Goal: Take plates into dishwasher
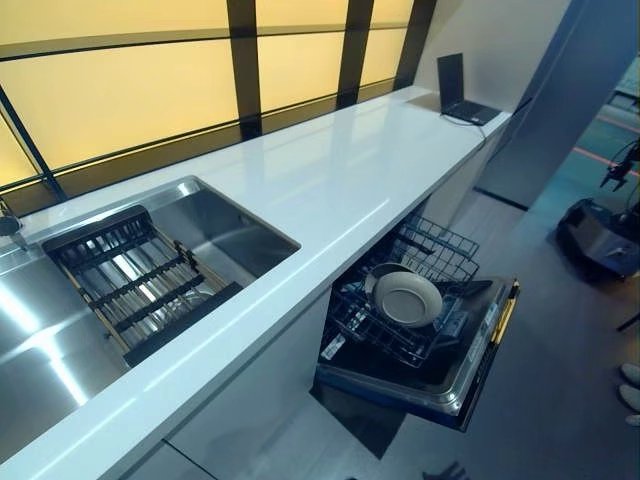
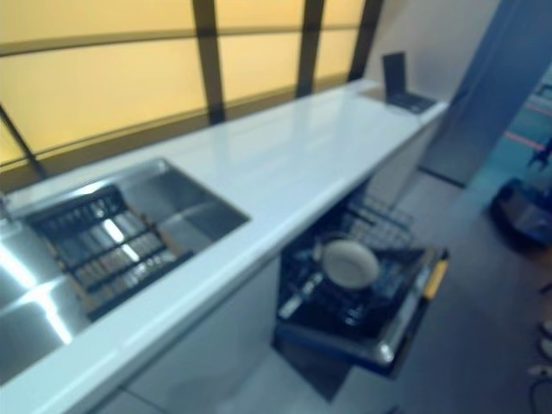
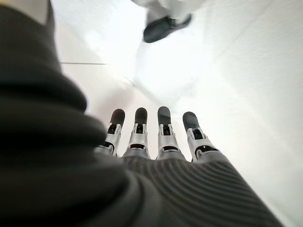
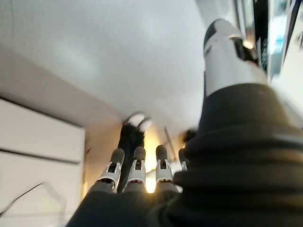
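Note:
A pale round plate leans in the lower rack of the open dishwasher, under the counter's right part. A darker dish stands just behind it. The dishwasher door hangs open towards the floor. No hand shows in either eye view. In the left wrist view my left hand has straight fingers and holds nothing, with pale floor past them. My right hand also shows straight fingers with nothing in them.
A long white counter runs from the steel sink to a laptop at the far end. A black dish rack lies across the sink. A dark machine stands on the floor at the right.

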### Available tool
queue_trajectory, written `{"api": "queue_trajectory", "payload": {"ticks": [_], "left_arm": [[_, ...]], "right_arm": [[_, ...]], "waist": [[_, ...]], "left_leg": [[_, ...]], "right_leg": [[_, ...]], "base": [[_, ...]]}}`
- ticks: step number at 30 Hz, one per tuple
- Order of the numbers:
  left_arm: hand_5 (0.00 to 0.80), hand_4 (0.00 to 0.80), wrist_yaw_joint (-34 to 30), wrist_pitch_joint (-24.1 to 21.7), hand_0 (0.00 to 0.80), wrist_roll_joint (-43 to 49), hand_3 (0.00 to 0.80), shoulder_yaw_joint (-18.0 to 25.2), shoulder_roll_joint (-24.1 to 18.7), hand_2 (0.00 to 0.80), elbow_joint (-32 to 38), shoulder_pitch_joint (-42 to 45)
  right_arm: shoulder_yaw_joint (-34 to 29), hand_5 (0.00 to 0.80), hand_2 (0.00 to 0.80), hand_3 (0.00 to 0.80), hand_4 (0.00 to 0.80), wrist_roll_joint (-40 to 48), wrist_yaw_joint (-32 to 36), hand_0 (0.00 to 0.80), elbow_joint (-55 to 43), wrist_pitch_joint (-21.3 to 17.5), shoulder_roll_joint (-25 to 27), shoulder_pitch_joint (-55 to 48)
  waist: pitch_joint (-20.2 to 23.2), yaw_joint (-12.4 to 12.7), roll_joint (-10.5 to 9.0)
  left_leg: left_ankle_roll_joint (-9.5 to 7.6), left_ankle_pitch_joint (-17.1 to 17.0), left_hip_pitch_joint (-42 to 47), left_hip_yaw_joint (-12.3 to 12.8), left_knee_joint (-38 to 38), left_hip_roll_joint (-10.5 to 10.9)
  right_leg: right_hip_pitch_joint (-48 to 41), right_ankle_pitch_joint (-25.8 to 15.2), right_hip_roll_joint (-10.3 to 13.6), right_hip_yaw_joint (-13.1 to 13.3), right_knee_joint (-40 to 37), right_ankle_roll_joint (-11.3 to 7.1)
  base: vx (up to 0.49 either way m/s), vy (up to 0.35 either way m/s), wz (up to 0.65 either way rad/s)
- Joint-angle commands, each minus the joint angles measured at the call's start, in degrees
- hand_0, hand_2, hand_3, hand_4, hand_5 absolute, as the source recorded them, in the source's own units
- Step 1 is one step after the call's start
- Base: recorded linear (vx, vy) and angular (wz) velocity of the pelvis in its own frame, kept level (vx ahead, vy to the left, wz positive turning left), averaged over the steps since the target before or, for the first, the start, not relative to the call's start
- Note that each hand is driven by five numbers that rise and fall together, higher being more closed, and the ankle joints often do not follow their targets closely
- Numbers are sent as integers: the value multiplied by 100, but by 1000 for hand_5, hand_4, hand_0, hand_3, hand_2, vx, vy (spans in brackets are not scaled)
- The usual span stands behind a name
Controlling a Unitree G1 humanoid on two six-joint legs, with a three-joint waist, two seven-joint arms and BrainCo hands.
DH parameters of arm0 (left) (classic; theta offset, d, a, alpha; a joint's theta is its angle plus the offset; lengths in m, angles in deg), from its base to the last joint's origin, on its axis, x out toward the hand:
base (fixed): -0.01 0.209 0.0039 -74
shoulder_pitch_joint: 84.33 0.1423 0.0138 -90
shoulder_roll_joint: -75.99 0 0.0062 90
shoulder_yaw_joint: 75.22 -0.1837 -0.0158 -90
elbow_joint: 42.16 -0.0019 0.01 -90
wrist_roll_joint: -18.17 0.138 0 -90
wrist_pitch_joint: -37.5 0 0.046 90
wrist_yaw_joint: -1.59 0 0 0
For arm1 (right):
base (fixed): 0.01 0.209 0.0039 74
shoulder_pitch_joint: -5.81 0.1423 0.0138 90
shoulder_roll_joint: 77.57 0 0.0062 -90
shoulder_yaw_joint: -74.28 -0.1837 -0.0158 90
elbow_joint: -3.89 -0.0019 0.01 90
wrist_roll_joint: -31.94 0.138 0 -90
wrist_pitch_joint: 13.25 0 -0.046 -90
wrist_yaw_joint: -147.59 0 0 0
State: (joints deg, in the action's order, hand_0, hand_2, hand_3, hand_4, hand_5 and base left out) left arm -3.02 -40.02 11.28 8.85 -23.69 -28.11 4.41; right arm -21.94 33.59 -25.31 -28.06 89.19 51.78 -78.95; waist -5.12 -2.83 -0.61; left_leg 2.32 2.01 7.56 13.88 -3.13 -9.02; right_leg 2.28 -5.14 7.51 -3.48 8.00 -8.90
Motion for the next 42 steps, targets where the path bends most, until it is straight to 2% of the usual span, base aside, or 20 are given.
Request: {"api": "queue_trajectory", "payload": {"ticks": [1, 3, 4, 6, 8, 12, 16, 20, 24, 26, 27, 28, 29, 31, 33, 34, 36, 37, 39, 42], "left_arm": [[0, 0, -40, 112, 0, 212, 0, 94, -344, 0, -223, -294], [0, 0, -17, 102, 0, 131, 0, 84, -441, 0, -271, -460], [0, 0, 56, 75, 0, -27, 0, 95, -458, 0, -306, -576], [0, 0, 166, 55, 0, -285, 0, 149, -431, 0, -298, -704], [0, 0, 236, -23, 0, -350, 0, 85, -230, 0, -296, -783], [0, 0, 313, -75, 0, -475, 0, -26, 105, 0, -229, -782], [0, 0, 280, -9, 0, -292, 0, -27, 101, 0, -295, -664], [0, 0, 251, 130, 0, -547, 0, 77, -132, 0, -338, -419], [0, 0, 310, 171, 0, -1026, 0, 486, -108, 0, -349, -165], [0, 0, 341, 92, 0, -1206, 0, 705, 57, 0, -355, -103], [0, 0, 302, 46, 0, -1173, 0, 738, 130, 0, -340, -99], [0, 0, 269, 28, 0, -1177, 0, 740, 154, 0, -333, -99], [0, 0, 198, -41, 0, -1123, 0, 750, 214, 0, -321, -99], [0, 0, 97, -186, 0, -1077, 0, 762, 290, 0, -337, -110], [0, 0, 104, -187, 0, -1041, 0, 774, 348, 0, -302, -155], [0, 0, 104, -188, 0, -1011, 0, 776, 352, 0, -270, -168], [0, 0, 69, -68, 0, -949, 0, 780, 314, 0, -159, -180], [0, 0, 52, -80, 0, -1059, 0, 699, 267, 0, -117, -177], [0, 0, -5, -164, 0, -1154, 0, 618, 179, 0, -57, -234], [0, 0, -43, -198, 0, -1135, 0, 574, 167, 0, -65, -232]], "right_arm": [[106, 0, 0, 0, 0, 553, -57, 0, 324, 21, -324, 709], [184, 0, 0, 0, 0, 783, 15, 0, 493, 87, -482, 800], [281, 0, 0, 0, 0, 818, 94, 0, 689, -11, -643, 922], [449, 0, 0, 0, 0, 1038, 86, 0, 785, 106, -735, 1139], [436, 0, 0, 0, 0, 1122, -1, 0, 905, 205, -798, 1178], [424, 0, 0, 0, 0, 1172, -40, 0, 1155, 321, -850, 1260], [262, 0, 0, 0, 0, 1322, -142, 0, 1323, 369, -973, 1144], [194, 0, 0, 0, 0, 1530, -164, 0, 1322, 324, -1031, 1019], [223, 0, 0, 0, 0, 1357, -39, 0, 1247, 395, -1184, 914], [130, 0, 0, 0, 0, 1619, -257, 0, 1292, 409, -1303, 777], [45, 0, 0, 0, 0, 1864, -308, 0, 1293, 401, -1385, 633], [1, 0, 0, 0, 0, 2015, -262, 0, 1292, 397, -1423, 570], [-104, 0, 0, 0, 0, 2325, -267, 0, 1324, 384, -1516, 456], [-265, 0, 0, 0, 0, 2531, -226, 0, 1409, 248, -1678, 289], [-388, 0, 0, 0, 0, 2770, -228, 0, 1485, 174, -1779, 195], [-453, 0, 0, 0, 0, 2884, -250, 0, 1525, 112, -1827, 131], [-548, 0, 0, 0, 0, 2865, -244, 0, 1550, 53, -1861, 86], [-488, 0, 0, 0, 0, 3094, -391, 0, 1436, 24, -1925, 35], [-510, 0, 0, 0, 0, 3133, -530, 0, 1453, 5, -2052, 28], [-517, 0, 0, 0, 0, 3377, -576, 0, 1628, -65, -2034, 200]], "waist": [[41, 206, -502], [16, 238, -621], [-54, 348, -705], [-164, 377, -719], [-212, 391, -687], [-219, 397, -530], [-188, 415, -418], [-288, 443, -277], [-459, 365, -133], [-597, 259, -106], [-645, 220, -122], [-668, 201, -142], [-681, 167, -222], [-676, 162, -334], [-629, 147, -343], [-599, 119, -311], [-523, 41, -227], [-510, -2, -142], [-627, 35, -120], [-736, 79, -17]], "left_leg": [[-657, 349, -828, -610, 594, 440], [-582, 362, -1214, -767, 935, 319], [-426, 349, -1487, -859, 1263, 171], [-248, 232, -1741, -955, 1408, 0], [-98, 16, -1895, -1141, 1356, 18], [28, -342, -1723, -1104, 796, 31], [104, -583, -1613, -1259, 419, 82], [260, -824, -1700, -1473, 374, 19], [343, -823, -1718, -1309, -187, -108], [377, -849, -1720, -697, -187, -116], [376, -948, -1627, -364, -130, -105], [353, -891, -1629, -236, 47, -114], [283, -681, -1612, -11, 788, -127], [66, 5, -1617, 130, 2349, -205], [-70, 325, -1369, 193, 2788, -156], [-83, 348, -1198, 245, 2786, -148], [-260, 725, -584, 250, 1935, 149], [-284, 650, -517, -87, 1223, 445], [-285, 710, -830, -209, 1515, 570], [-274, 567, -749, -225, 1003, 704]], "right_leg": [[-724, -98, 275, 321, -123, 249], [-821, 281, 123, 426, -207, 214], [-842, 551, 61, 144, -280, 218], [-802, 939, -117, 53, -198, 295], [-803, 1008, -192, -105, -251, 360], [-991, 1157, -214, -374, -363, 451], [-1052, 1525, -288, -471, -7, 540], [-844, 1999, -462, -598, 638, 842], [-661, 2001, -784, -708, 651, 1098], [-616, 1775, -914, -831, 394, 1087], [-693, 1698, -899, -893, 258, 1075], [-710, 1645, -866, -923, 195, 1082], [-751, 1484, -753, -991, -21, 1101], [-788, 1232, -591, -1065, -373, 1066], [-704, 1110, -539, -1122, -482, 972], [-600, 1146, -551, -1173, -390, 963], [-385, 1214, -530, -1202, -97, 857], [-236, 1203, -590, -1033, -41, 807], [-214, 997, -542, -1052, -247, 719], [-164, 821, -552, -1016, -495, 615]], "base": [[-359, -575, 2], [-393, -599, 25], [-450, -592, 28], [-493, -595, -3], [-362, -354, -2], [-244, -176, 21], [-152, -158, 17], [-165, -266, 20], [-207, -300, 22], [-211, -252, 66], [-119, -144, 112], [-115, -112, 137], [-94, -90, 86], [-75, -58, 41], [-46, 23, 16], [-29, 107, 23], [-39, 166, 40], [-121, 99, 41], [-174, 8, 35], [-104, -4, -2]]}}
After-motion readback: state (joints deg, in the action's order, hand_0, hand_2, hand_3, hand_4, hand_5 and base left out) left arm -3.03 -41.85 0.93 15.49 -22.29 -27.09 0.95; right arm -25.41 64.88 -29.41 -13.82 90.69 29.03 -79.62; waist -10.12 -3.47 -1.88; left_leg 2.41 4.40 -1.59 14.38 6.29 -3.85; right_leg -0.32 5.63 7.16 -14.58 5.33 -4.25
